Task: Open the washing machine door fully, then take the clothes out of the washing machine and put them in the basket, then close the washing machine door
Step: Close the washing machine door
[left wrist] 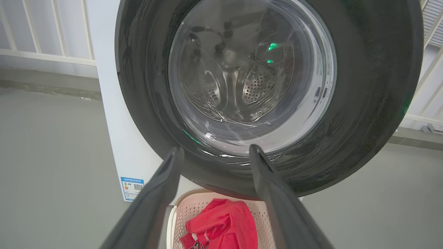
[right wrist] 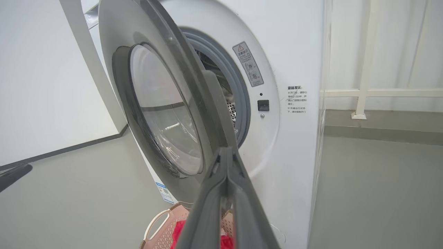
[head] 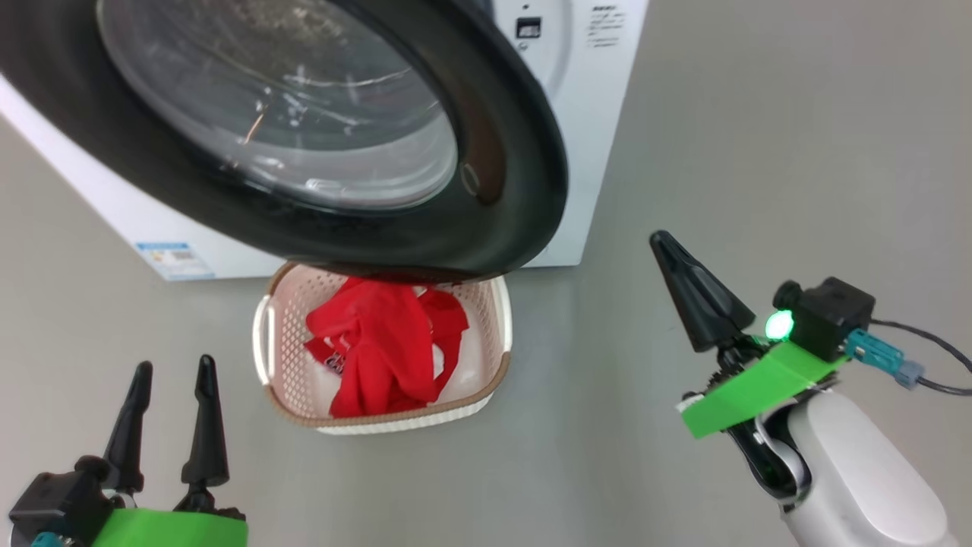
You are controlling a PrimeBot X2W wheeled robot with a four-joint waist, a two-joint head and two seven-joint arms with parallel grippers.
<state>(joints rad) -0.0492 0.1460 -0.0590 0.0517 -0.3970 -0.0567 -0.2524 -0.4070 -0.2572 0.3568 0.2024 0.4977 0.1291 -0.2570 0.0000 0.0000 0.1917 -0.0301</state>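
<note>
The washing machine door [head: 501, 152], with its black rim and glass bowl, stands partly open over the basket [head: 380, 419]. Red clothes [head: 380, 342] lie in that cream basket on the floor in front of the white washing machine [head: 600, 114]. My right gripper [head: 659, 239] is shut with nothing in it, to the right of the door's free edge and apart from it. In the right wrist view its joined tips [right wrist: 226, 150] point at the door's edge [right wrist: 110, 41]. My left gripper [head: 173, 365] is open at the lower left, facing the door glass [left wrist: 252, 79].
Grey floor spreads to the right of the machine and in front of the basket. A blue label sticker [head: 171, 258] sits low on the machine's front. A white railing [right wrist: 363, 93] runs along the wall behind. A cable [head: 942, 349] trails from my right wrist.
</note>
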